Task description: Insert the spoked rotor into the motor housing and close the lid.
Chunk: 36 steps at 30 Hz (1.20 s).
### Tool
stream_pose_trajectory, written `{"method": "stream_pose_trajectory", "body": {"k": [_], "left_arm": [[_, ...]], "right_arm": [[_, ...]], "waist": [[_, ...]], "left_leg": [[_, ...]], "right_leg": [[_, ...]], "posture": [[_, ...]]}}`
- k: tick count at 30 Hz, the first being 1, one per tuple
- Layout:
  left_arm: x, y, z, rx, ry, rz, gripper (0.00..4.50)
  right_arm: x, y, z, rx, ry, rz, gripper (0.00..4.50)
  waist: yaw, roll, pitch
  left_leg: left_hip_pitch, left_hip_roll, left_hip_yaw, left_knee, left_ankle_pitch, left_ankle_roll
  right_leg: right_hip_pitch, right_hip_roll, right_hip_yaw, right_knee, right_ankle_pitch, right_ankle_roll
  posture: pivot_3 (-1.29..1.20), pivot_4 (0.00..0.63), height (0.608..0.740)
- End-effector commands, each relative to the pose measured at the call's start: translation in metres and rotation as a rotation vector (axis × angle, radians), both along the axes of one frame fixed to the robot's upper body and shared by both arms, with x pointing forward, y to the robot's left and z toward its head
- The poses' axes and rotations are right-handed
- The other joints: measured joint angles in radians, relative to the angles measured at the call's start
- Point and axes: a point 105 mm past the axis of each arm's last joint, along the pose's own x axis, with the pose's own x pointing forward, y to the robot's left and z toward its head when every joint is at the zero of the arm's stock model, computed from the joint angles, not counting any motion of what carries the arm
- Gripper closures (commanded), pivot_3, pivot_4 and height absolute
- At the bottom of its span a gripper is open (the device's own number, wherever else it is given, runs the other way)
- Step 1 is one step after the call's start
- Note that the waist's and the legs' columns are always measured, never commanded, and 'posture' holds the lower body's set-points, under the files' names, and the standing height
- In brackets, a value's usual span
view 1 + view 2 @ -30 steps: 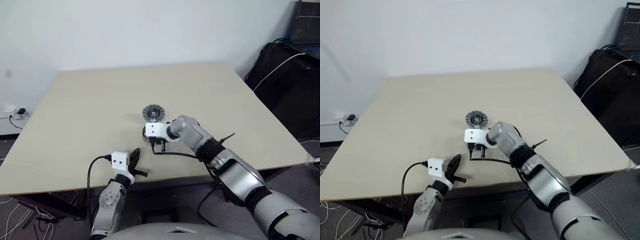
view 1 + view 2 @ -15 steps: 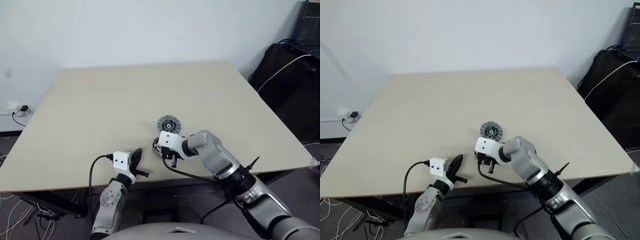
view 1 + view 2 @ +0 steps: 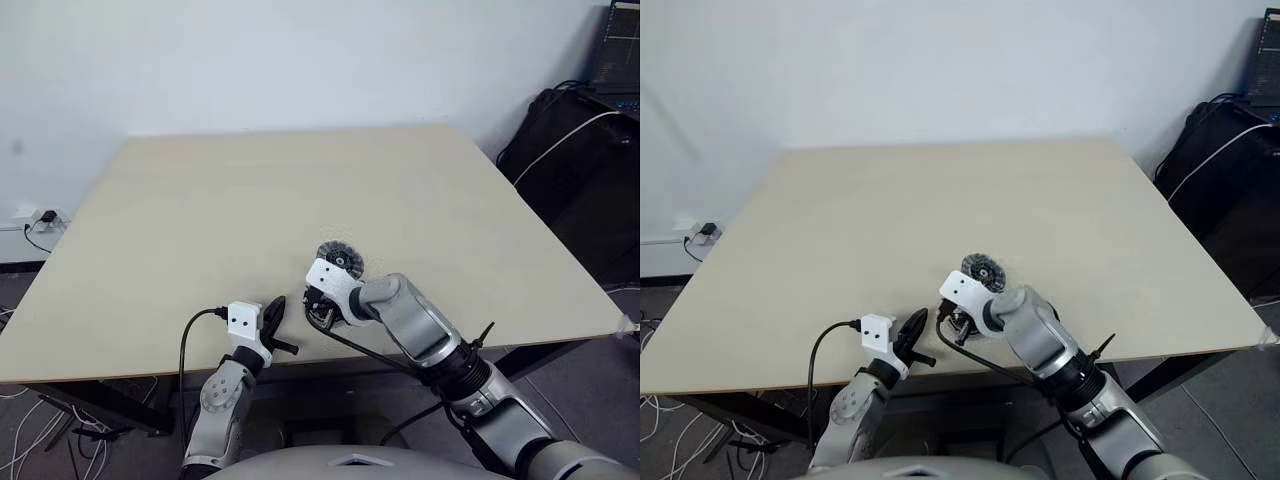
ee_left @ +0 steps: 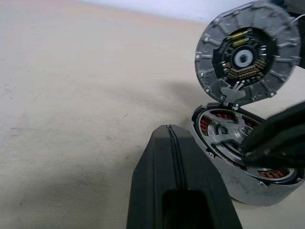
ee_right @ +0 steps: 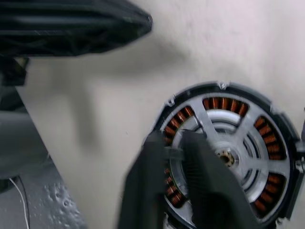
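The counter (image 3: pixel 250 190) has a plain beige top. A white wall (image 3: pixel 250 60) stands behind its far edge. A black bag (image 3: pixel 575 150) with a white cable (image 3: pixel 560 135) sits past the far right corner. A wall socket (image 3: pixel 40 222) lies beyond the left edge.

My right gripper (image 5: pixel 174 157) pulled back toward the near edge of the table (image 3: pixel 180 200) and tipped steeply downward, so its fingers (image 5: pixel 202 176) came over the middle of the spoked rotor (image 5: pixel 228 152) seated in the motor housing (image 4: pixel 248 183). The head camera shifted early on, so everything slid a little in the eye views; the lid itself also moved right and toward the near edge.
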Motion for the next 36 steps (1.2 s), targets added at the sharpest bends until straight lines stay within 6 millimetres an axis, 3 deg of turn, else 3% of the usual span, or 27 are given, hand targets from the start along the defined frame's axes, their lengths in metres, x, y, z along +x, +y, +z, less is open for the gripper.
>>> {"method": "stream_pose_trajectory", "body": {"k": [1, 6, 10, 15, 20, 33, 36], "left_arm": [[0.002, 0.001, 0.006, -0.002, -0.028, -0.002, 4.50], [0.003, 0.001, 0.006, 0.000, -0.027, -0.008, 4.50], [0.005, -0.001, 0.007, -0.002, -0.029, -0.020, 4.50], [0.006, -0.003, 0.007, -0.005, -0.032, -0.028, 4.50], [0.005, -0.004, 0.008, -0.006, -0.032, -0.026, 4.50], [0.002, -0.001, 0.009, -0.007, -0.030, -0.003, 4.50], [0.002, -0.001, 0.009, -0.008, -0.030, 0.001, 4.50]], "right_arm": [[0.002, 0.005, 0.029, 0.020, -0.126, 0.127, 2.96], [-0.010, -0.012, 0.034, -0.078, -0.168, 0.326, 2.96], [-0.019, -0.033, 0.025, -0.215, -0.159, 0.492, 2.96], [-0.010, -0.048, 0.012, -0.350, -0.194, 0.564, 2.96], [0.003, -0.048, 0.003, -0.421, -0.263, 0.591, 2.96], [0.013, -0.042, -0.004, -0.431, -0.284, 0.629, 2.96], [0.013, -0.042, -0.004, -0.433, -0.283, 0.636, 3.58]], "waist": [[0.000, 0.000, 0.000], [0.000, -0.002, 0.001], [0.000, -0.004, 0.003], [0.000, -0.006, 0.003], [0.008, -0.007, 0.004], [0.004, -0.009, 0.003], [0.001, -0.009, 0.003]], "left_leg": [[0.000, 0.000, 0.000, 0.000, 0.000, 0.000], [0.001, 0.000, -0.001, 0.000, 0.000, 0.001], [0.000, 0.000, 0.000, 0.000, 0.000, 0.001], [0.000, 0.000, 0.000, 0.000, 0.000, 0.001], [0.000, 0.000, 0.000, 0.001, 0.000, 0.001], [0.004, 0.001, 0.000, 0.001, 0.000, 0.000], [0.005, 0.001, 0.000, 0.001, 0.001, -0.001]], "right_leg": [[0.000, 0.000, 0.000, 0.000, 0.000, 0.000], [0.001, -0.001, -0.001, -0.002, 0.000, 0.001], [0.002, 0.000, -0.001, -0.002, -0.001, 0.001], [0.003, 0.000, -0.001, -0.001, -0.001, 0.001], [0.002, -0.001, -0.001, -0.001, 0.000, 0.001], [0.003, 0.000, 0.000, 0.000, 0.000, 0.001], [0.004, 0.000, 0.000, 0.001, 0.000, 0.001]], "posture": [[0.00, 0.000, 0.740], [0.00, 0.000, 0.740], [0.00, 0.000, 0.740], [0.00, 0.000, 0.740], [0.00, 0.000, 0.740], [0.00, 0.000, 0.740], [0.00, 0.000, 0.740]]}}
